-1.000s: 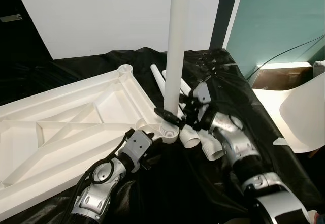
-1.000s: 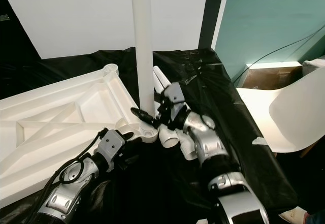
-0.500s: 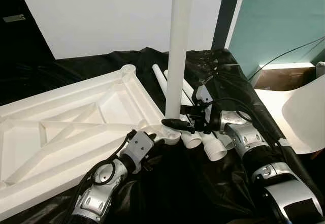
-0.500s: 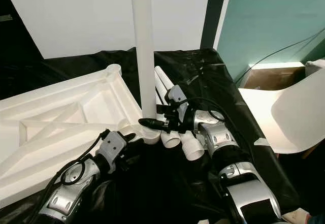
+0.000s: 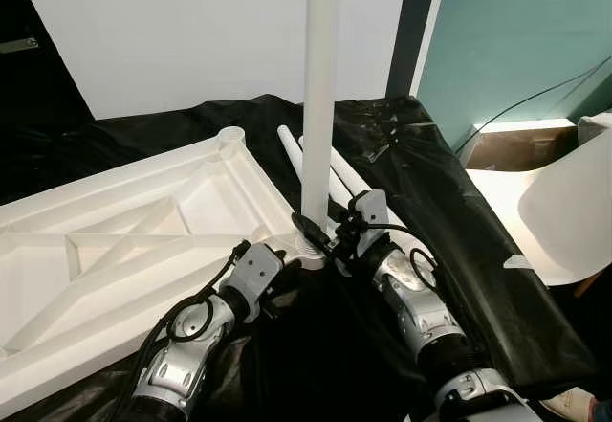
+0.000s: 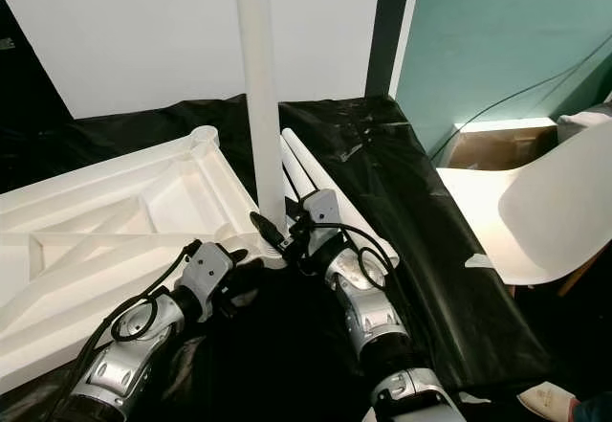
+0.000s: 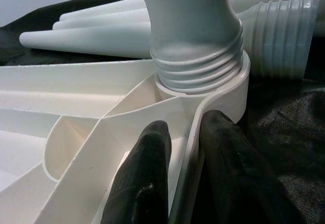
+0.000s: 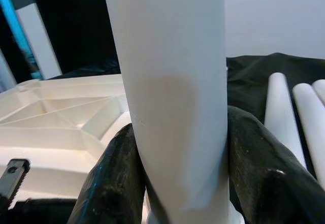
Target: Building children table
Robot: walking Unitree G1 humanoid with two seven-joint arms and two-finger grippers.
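Observation:
The white table top [image 5: 115,250] lies upside down on a black cloth, its ribs facing up. One white leg [image 5: 319,106] stands upright in the near corner socket [image 7: 203,82], where its threaded end sits. My right gripper [image 5: 314,231] is shut on this leg just above the socket, with a black finger [image 8: 111,183] on either side of it. My left gripper [image 5: 277,267] is shut on the table top's rim beside the same socket, its fingers [image 7: 147,183] straddling the rim wall. Spare legs [image 5: 335,168] lie on the cloth behind the socket.
A white chair [image 5: 564,211] stands at the right, beyond the cloth's edge. A cardboard box [image 5: 521,144] sits against the teal wall, with a cable above it. A white wall rises behind the cloth.
My right arm has swung in closer and turned its fingers round the base of the upright leg. The left gripper keeps its hold on the rim. The camera has shifted slightly.

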